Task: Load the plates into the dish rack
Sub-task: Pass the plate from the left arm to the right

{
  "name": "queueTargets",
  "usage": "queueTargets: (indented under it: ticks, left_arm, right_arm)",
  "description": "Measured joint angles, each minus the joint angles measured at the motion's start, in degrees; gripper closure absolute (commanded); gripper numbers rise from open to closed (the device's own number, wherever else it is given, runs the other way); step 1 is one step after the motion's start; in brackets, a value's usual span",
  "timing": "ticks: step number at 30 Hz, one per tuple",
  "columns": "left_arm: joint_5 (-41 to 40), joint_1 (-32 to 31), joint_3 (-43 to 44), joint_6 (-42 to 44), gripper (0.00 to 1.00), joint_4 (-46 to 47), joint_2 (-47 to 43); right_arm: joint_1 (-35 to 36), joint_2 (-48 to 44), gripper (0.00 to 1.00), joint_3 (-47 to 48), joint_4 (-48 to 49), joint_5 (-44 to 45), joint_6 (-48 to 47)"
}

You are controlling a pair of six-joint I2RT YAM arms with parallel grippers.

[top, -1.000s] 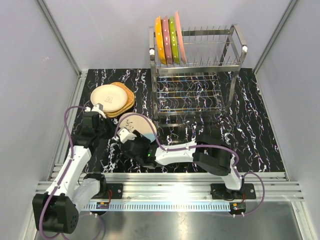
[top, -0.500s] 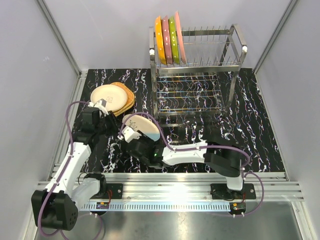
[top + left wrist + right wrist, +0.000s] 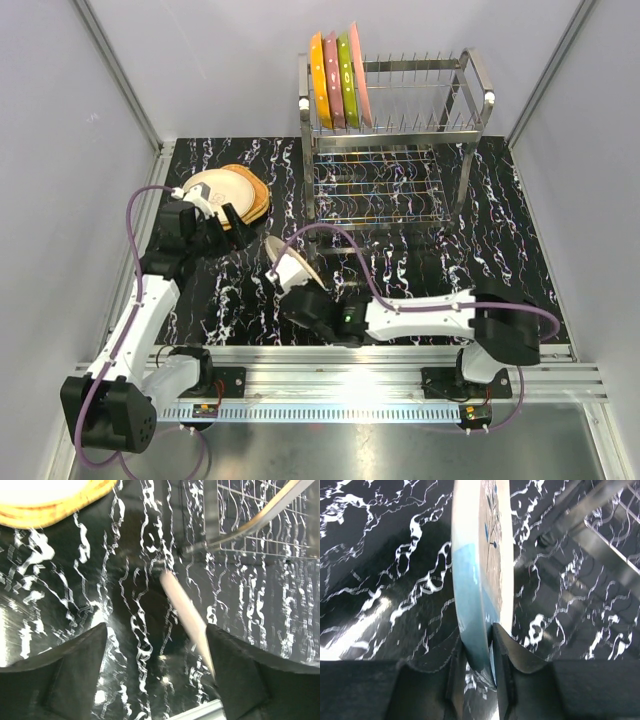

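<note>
My right gripper [image 3: 292, 283] [image 3: 480, 655] is shut on the lower rim of a cream plate with a leaf motif [image 3: 291, 262] [image 3: 481, 555], which stands on edge above the table. My left gripper [image 3: 228, 222] [image 3: 155, 672] is open and empty, just in front of a stack of plates [image 3: 232, 190] [image 3: 45, 500] with a cream one on tan ones. The held plate [image 3: 184, 612] shows edge-on in the left wrist view. The dish rack [image 3: 395, 135] [image 3: 607, 527] stands at the back. Several plates [image 3: 337, 78], orange, pink and lime-green, stand upright at its left end.
Black marbled tabletop [image 3: 480, 250] with grey walls on three sides. A metal rail [image 3: 340, 380] runs along the near edge by the arm bases. The rack's lower wire tier [image 3: 375, 190] [image 3: 260, 515] faces the arms. A purple cable [image 3: 335, 235] loops above the right arm.
My left gripper has opened and drawn back toward the stack. My right gripper has closed on the cream plate, tipped it onto its edge and carried it a little right.
</note>
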Motion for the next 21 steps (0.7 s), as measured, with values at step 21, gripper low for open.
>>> queueTargets:
  ticks: [21]
  left_arm:
    - [-9.75, -1.73, -0.74, 6.73, 0.01, -0.98, -1.46]
  right_arm:
    - [1.03, -38.49, 1.00, -12.92, -16.74, -0.22, 9.94]
